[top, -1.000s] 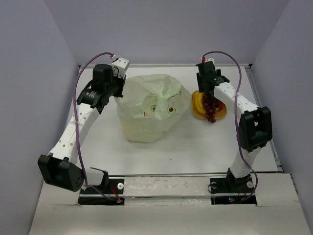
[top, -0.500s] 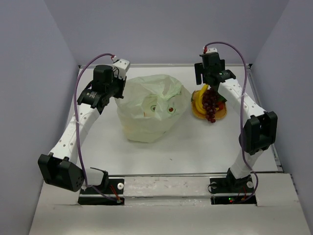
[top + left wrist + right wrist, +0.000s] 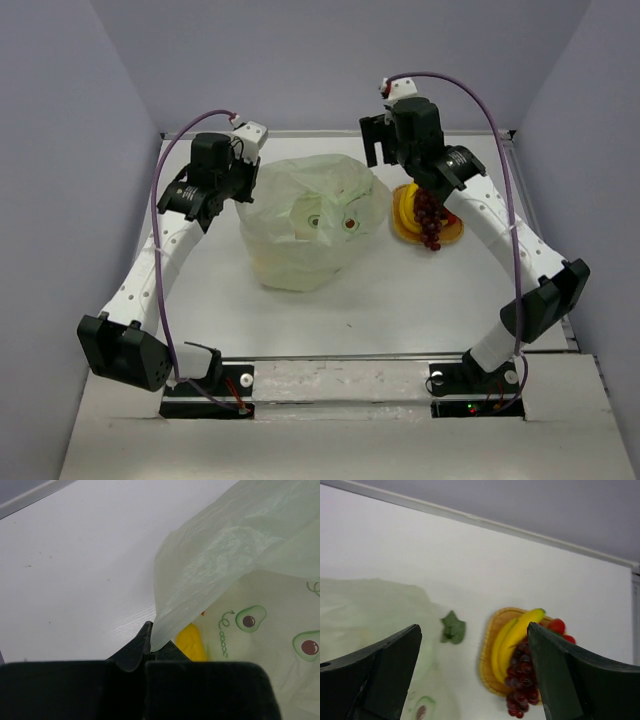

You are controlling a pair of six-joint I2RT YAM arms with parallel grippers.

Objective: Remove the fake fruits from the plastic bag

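Observation:
The pale green plastic bag point(image 3: 305, 225) lies crumpled mid-table; it also fills the right of the left wrist view point(image 3: 240, 560). My left gripper point(image 3: 243, 178) is shut on the bag's upper left edge point(image 3: 152, 640). A yellow fruit point(image 3: 192, 642) shows under the bag's fold. Yellow bananas point(image 3: 403, 210) and a dark grape bunch point(image 3: 430, 220) lie on an orange woven mat point(image 3: 405, 232), with red pieces point(image 3: 559, 627) behind them. My right gripper point(image 3: 385, 150) is open and empty, raised above the table between the bag and the mat.
A loose green leaf point(image 3: 452, 629) lies on the table between the bag and the mat. The table's back wall point(image 3: 330, 70) is close behind both grippers. The side walls rise left and right.
My right gripper has risen from the mat, leaving the grape bunch there, and swung left and back toward the bag. The left gripper and the bag have not moved.

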